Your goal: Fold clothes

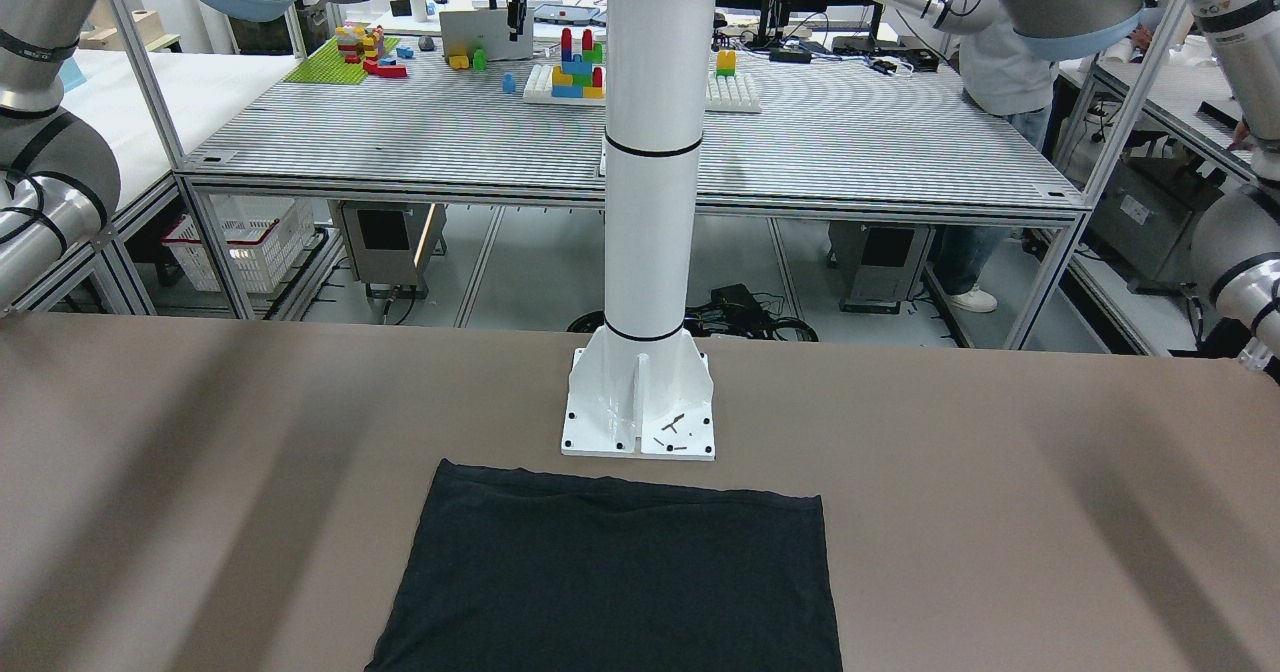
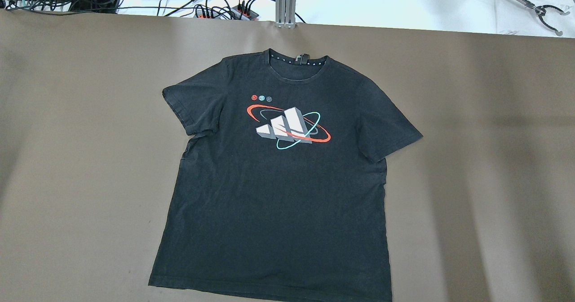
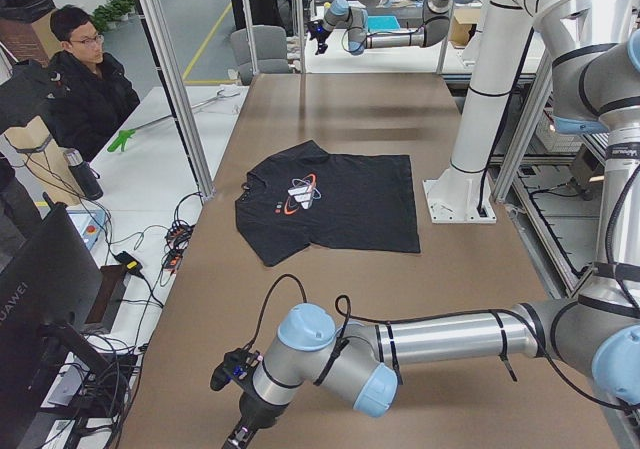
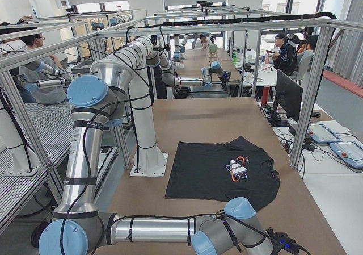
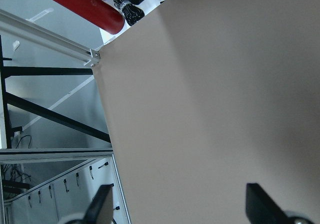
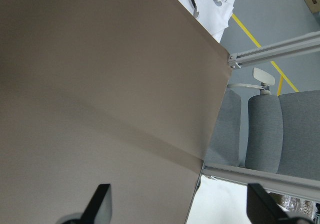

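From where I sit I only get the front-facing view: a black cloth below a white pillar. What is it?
Observer: A T-shirt, spread flat, with a printed logo facing up.
Visitor: Is either arm holding it?
Observer: No. The left arm and right arm hang at opposite ends of the table, with their jaws open over bare tabletop.
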You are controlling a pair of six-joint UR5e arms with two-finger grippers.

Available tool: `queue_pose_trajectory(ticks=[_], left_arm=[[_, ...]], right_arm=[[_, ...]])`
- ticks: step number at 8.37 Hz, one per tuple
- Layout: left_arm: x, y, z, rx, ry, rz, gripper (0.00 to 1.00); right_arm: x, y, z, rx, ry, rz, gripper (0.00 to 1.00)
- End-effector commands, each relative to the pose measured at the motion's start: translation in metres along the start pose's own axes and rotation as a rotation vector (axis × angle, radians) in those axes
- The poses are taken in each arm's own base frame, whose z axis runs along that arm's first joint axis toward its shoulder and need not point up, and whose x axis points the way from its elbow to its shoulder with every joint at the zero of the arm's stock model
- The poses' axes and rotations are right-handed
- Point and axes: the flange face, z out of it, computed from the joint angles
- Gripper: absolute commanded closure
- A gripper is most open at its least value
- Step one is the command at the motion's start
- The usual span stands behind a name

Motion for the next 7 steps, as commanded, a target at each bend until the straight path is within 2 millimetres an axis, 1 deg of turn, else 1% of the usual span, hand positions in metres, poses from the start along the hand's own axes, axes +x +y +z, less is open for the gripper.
queue_pose_trajectory(ticks=[1, 2, 3, 4, 5, 6, 7], left_arm=[[0.015, 0.018, 0.002, 0.035, 0.120, -0.036, 0.06], [0.016, 0.017, -0.002, 0.046, 0.123, -0.027, 0.06], [0.019, 0.028, -0.001, 0.060, 0.126, -0.016, 0.06], [0.021, 0.038, 0.000, 0.067, 0.136, -0.026, 0.06], [0.025, 0.038, 0.002, 0.065, 0.174, -0.030, 0.08], [0.025, 0.036, -0.001, 0.072, 0.180, -0.029, 0.09], [0.025, 0.035, -0.001, 0.073, 0.182, -0.029, 0.09]], right_arm=[[-0.011, -0.009, -0.001, 0.009, -0.030, 0.132, 0.05], [-0.053, -0.036, 0.007, 0.018, -0.109, 0.182, 0.05], [-0.087, -0.061, 0.005, 0.027, -0.179, 0.267, 0.05], [-0.129, -0.093, -0.009, 0.049, -0.259, 0.337, 0.05], [-0.171, -0.120, -0.016, 0.051, -0.313, 0.415, 0.05], [-0.198, -0.149, -0.022, 0.048, -0.351, 0.492, 0.05], [-0.238, -0.162, -0.024, 0.017, -0.396, 0.569, 0.06]])
